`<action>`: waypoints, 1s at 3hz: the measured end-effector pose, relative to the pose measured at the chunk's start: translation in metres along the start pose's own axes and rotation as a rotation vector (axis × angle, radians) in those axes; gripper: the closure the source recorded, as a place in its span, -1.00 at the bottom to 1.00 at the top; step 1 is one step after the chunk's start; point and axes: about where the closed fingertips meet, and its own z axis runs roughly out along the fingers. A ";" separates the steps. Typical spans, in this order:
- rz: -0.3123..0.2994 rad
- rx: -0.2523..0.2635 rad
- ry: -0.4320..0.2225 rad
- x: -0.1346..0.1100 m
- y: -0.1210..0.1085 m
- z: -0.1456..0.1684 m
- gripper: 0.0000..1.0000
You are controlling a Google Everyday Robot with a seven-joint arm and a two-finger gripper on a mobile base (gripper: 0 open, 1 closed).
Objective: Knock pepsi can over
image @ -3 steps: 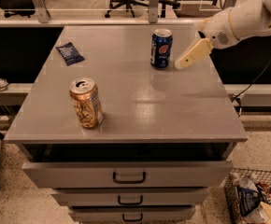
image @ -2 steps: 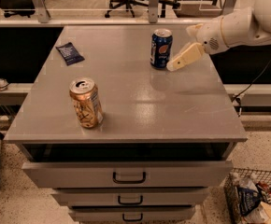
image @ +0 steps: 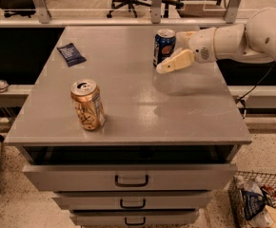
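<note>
The pepsi can (image: 164,47), dark blue with a silver top, stands upright at the far right of the grey cabinet top (image: 128,99). My gripper (image: 171,56) comes in from the right on a white arm (image: 242,39). Its tan fingers (image: 176,61) lie right against the can's right side, one lower finger in front and another behind the can near its top. I cannot tell whether they touch the can.
A gold can (image: 87,104) stands upright near the front left. A dark blue snack packet (image: 71,54) lies at the far left. Drawers (image: 131,177) sit below the top, the uppermost slightly open. A wire basket of clutter (image: 261,201) stands on the floor at right.
My gripper has moved left, from a gap beside the pepsi can to right against it. The can still stands upright in the same place.
</note>
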 end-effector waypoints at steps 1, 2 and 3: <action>0.004 -0.086 -0.092 -0.030 0.038 0.022 -1.00; 0.015 -0.166 -0.129 -0.053 0.076 0.038 -1.00; 0.025 -0.247 -0.155 -0.073 0.114 0.050 -1.00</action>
